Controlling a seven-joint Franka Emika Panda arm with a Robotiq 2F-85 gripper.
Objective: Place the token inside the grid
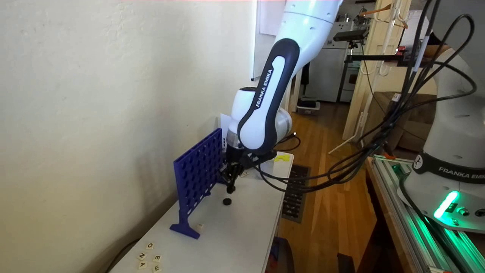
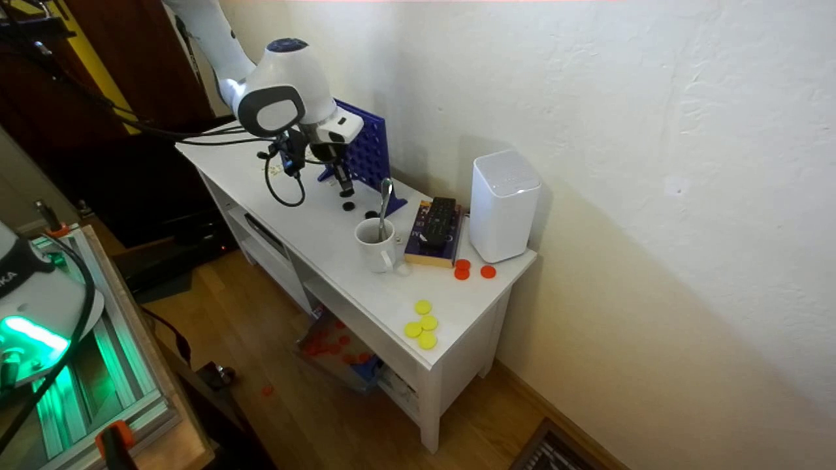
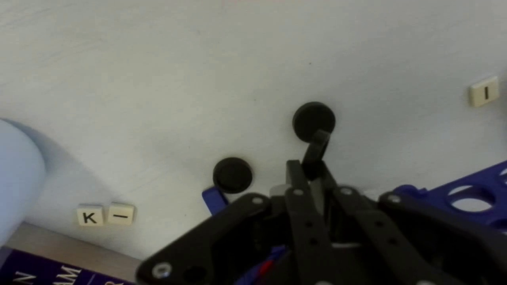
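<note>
The blue upright grid (image 1: 199, 167) stands on the white table near the wall; it also shows in an exterior view (image 2: 369, 140) and partly in the wrist view (image 3: 433, 196). My gripper (image 1: 230, 181) points down beside the grid's open side, low over the table. In the wrist view the gripper (image 3: 311, 170) is shut on a black token (image 3: 318, 144), seen edge-on at the fingertips. Two more black tokens lie flat: one (image 3: 313, 116) just beyond the held one, another (image 3: 233, 175) by the grid's blue foot (image 3: 214, 200).
A white cup (image 2: 375, 253) with a spoon, a book (image 2: 418, 256) under a remote (image 2: 439, 222), and a white box (image 2: 501, 209) stand past the grid. Red tokens (image 2: 488, 271) and yellow tokens (image 2: 427, 339) lie near the table's end. Letter tiles (image 1: 142, 264) lie around.
</note>
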